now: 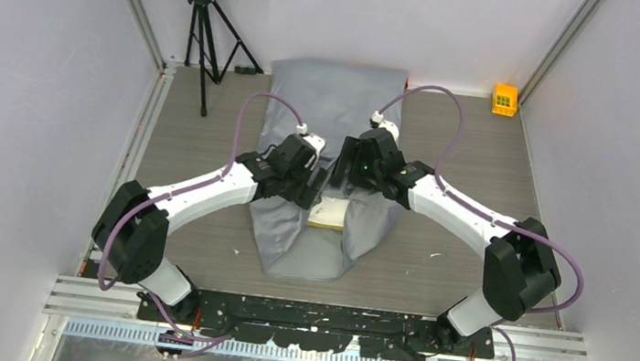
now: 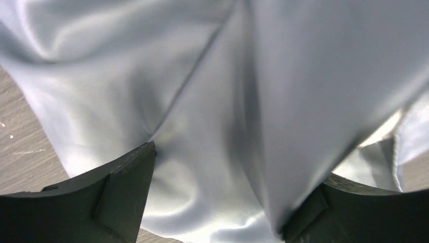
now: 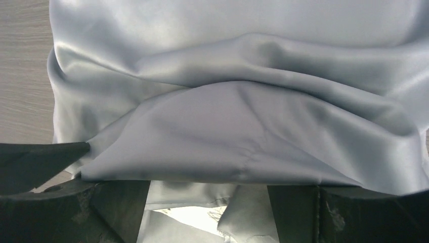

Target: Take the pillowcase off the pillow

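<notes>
Pillowcase (image 1: 335,100) lies mid-table, 12-to-6 o'clock; pillow (image 1: 328,213) peeks at centre. Left gripper (image 1: 317,191) wide open, fabric between jaws; right gripper (image 1: 342,180) wide open, not gripping. Advise: pinch single layer, draw toward 6 o'clock

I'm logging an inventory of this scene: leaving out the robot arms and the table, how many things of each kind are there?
pillowcase: 1
pillow: 1
yellow box: 1
black tripod: 1
Total: 4
</notes>
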`<state>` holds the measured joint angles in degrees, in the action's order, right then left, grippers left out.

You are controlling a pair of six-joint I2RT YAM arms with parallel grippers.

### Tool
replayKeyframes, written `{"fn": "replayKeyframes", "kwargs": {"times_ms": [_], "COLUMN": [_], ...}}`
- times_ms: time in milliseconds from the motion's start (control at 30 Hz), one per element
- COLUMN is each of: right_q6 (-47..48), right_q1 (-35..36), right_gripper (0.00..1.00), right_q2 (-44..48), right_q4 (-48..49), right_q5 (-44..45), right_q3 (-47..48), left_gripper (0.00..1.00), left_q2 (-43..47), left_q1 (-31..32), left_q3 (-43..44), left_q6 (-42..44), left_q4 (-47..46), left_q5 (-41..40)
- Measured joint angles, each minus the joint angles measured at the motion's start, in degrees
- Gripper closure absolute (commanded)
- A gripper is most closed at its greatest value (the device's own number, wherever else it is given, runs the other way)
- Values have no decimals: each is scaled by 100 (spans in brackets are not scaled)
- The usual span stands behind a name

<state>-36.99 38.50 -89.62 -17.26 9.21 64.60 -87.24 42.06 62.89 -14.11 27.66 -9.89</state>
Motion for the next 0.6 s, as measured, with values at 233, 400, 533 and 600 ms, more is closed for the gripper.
{"fn": "replayKeyframes", "kwargs": {"times_ms": [233,400,533,600], "right_q6": [7,476,1067,1370], "right_q1": [-63,35,595,999], "right_gripper": [22,28,34,40], "right_q2": [487,1246,1895,2103], "right_q4": [59,52,13,13], "right_q5": [-122,-435,-588,-697], "right_q3": [-348,-601,-726,-726], "left_gripper": [95,100,100,100], "left_q2": [229,811,896,894], "left_q1": [-758,-1093,-1141,-1174], "left_q3": [-516,-785,-772,-769], "left_q6": [-468,-544,-542,-544], "left_q4": [-348,-446,-470,-444], "left_q5": [127,557,857,1001]}}
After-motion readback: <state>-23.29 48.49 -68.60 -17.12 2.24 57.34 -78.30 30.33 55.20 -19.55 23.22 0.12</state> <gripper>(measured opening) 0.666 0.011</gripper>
